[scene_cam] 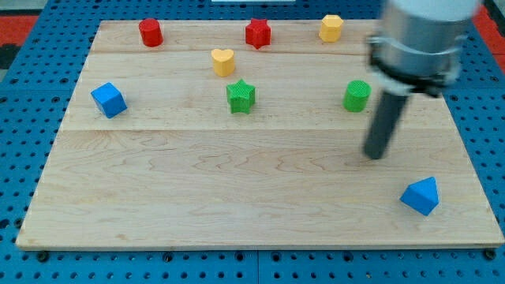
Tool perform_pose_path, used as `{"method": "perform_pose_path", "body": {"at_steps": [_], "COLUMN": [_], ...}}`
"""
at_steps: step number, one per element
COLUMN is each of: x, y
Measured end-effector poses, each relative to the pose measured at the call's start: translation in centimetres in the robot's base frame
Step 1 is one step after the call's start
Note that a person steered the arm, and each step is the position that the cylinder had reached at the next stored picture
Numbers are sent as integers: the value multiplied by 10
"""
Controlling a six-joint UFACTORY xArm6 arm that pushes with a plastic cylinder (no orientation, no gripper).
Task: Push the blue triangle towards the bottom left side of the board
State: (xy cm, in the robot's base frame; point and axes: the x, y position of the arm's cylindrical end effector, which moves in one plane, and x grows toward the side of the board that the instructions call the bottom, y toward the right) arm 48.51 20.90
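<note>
Eight blocks lie on the wooden board (260, 197), which sits on a blue pegboard desk (24, 95). No gripper on this arm; it ends in a dark rod, so there is nothing to read as apart or together. My tip (376, 155) rests on the board in the view's right half, with the blurred grey arm body above it.

Positions taken from my tip:
- blue triangle (420, 196): below and to the view's right, near but apart, a clear strip of wood between them. It sits close to the board's bottom right corner.
- green cylinder (357, 95): above and slightly to the view's left, just beside the rod's upper shaft as seen in the view; not touching my tip.
- green star (241, 96): well apart to the view's left and above.
- yellow heart (223, 61): farther up and left than the green star.
- red star (257, 33): well apart, up and left, near the board's top edge.
- yellow block (331, 28): above and a little left, at the top edge; looks faceted, exact shape not clear.
- red cylinder (150, 32): far up and left, near the top edge.
- blue cube (109, 100): farthest off, at the view's left side, slightly above my tip's level.

No block touches another.
</note>
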Motion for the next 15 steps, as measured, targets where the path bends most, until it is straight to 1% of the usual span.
{"method": "perform_pose_path", "body": {"at_steps": [1,2,3,4,5,6,7,8,9,10,11,12,13,14,15], "x": [29,57,66,83,99,117,111,84,51,30,18,-16,-20,-37,-31], "y": [62,52,-2,-37,-25,-26,-92,-154,-186,-227,-231,-225,-235,-223,-255]}}
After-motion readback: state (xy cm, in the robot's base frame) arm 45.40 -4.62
